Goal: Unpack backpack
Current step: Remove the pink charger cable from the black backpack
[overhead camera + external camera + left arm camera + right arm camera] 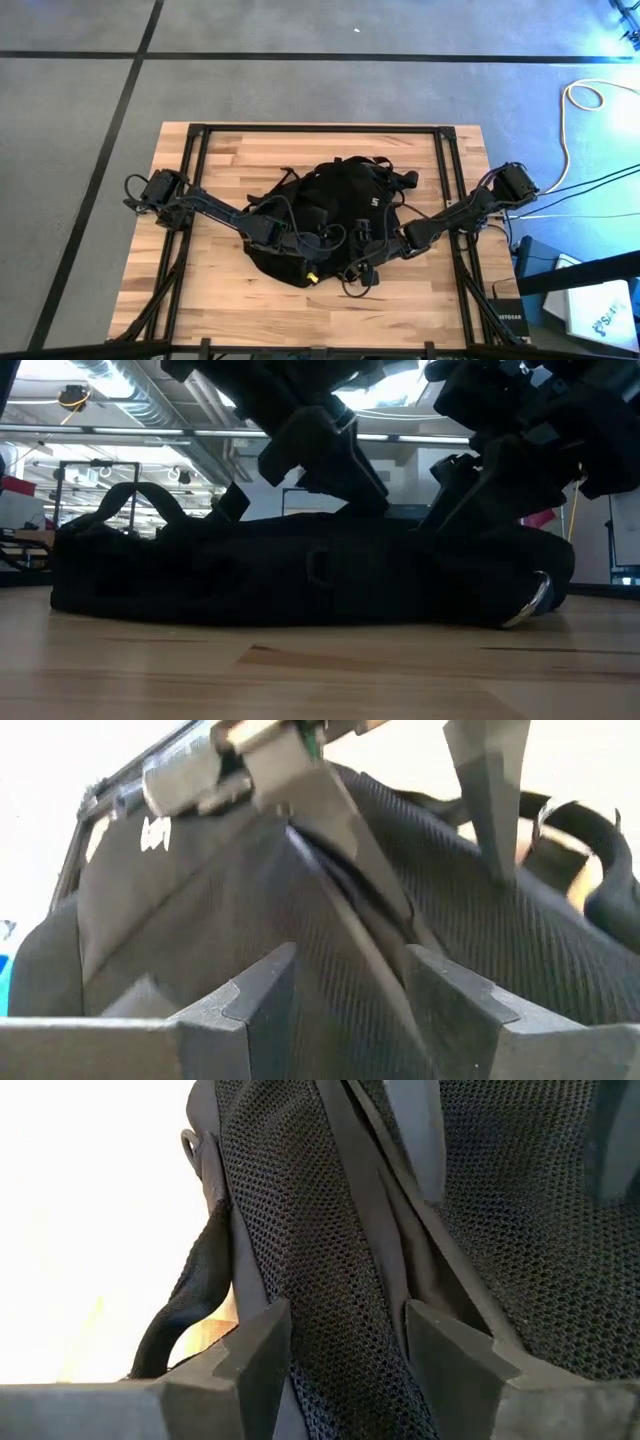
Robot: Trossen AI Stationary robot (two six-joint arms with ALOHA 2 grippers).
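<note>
The black backpack [335, 215] lies flat on the middle of the wooden table, its underside on the wood [300, 585]. My left gripper [298, 240] reaches in from the table's left onto the pack's near part. It is part open over a ridge of the pack's fabric [350, 990]. My right gripper [362, 245] comes in from the table's right, close beside the left one. It is part open at the pack's mesh panel [348, 1340]. The left wrist view shows the right gripper's grey fingers [490, 810] just beyond the ridge. My left gripper holds its two fingers apart over a raised fold of the backpack's ribbed fabric [345, 945]. The fingers slant down from the table's left. Creases run from the fold, and the pack's body stays on the table. My right gripper has the backpack's mesh panel and a plain black strip along it [350, 1295] between its two fingers. The fingers slant down from the table's right. One layer or several, I cannot tell. The pack stays on the table.
Black frame rails [195, 170] run along the table's left, right and far sides. A thin strap loop [350, 287] and a small yellow tag [312, 272] lie at the pack's near edge. Bare wood [260, 310] stretches toward the near edge.
</note>
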